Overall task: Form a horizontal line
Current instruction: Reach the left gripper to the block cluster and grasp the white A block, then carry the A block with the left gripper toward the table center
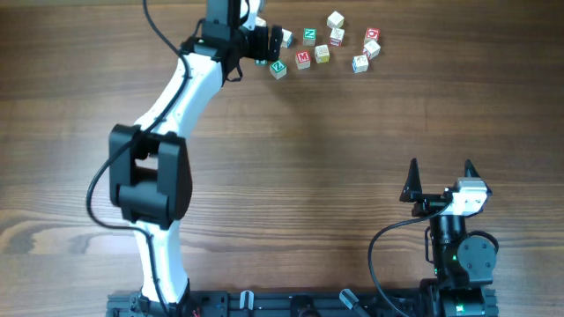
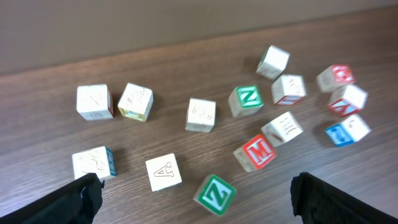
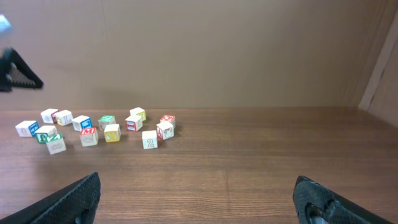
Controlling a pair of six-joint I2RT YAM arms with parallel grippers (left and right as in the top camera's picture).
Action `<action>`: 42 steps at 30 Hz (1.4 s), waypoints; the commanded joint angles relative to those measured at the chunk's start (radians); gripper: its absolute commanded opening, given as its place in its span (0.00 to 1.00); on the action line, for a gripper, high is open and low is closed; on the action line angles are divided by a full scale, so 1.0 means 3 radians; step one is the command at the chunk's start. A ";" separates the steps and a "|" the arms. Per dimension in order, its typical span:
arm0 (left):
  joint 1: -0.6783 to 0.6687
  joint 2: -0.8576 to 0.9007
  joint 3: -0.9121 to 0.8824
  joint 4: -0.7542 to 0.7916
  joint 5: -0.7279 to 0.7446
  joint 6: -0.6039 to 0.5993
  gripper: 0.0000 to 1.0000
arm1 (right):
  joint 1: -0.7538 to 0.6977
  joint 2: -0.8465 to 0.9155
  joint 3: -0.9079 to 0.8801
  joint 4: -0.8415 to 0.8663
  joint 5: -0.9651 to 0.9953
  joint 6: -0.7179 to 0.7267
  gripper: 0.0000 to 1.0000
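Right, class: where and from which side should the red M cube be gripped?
From straight above, pinching two opposite side faces of the red M cube. It sits flat but skewed, a pale cube crowding one corner, so rotate the grip to match.

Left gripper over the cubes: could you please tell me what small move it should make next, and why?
Probably lower the open left gripper around the green Z cube. It lies nearest ahead of the gripper, and overhead it sits lower in the picture than the red M cube and the yellow-faced cube, so the three slant rather than line up.
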 commanded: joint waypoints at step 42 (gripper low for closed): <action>0.0004 0.0824 0.0067 0.0671 -0.0369 -0.0552 0.20 | 0.0020 -0.0020 -0.0004 0.0017 -0.0053 -0.0045 1.00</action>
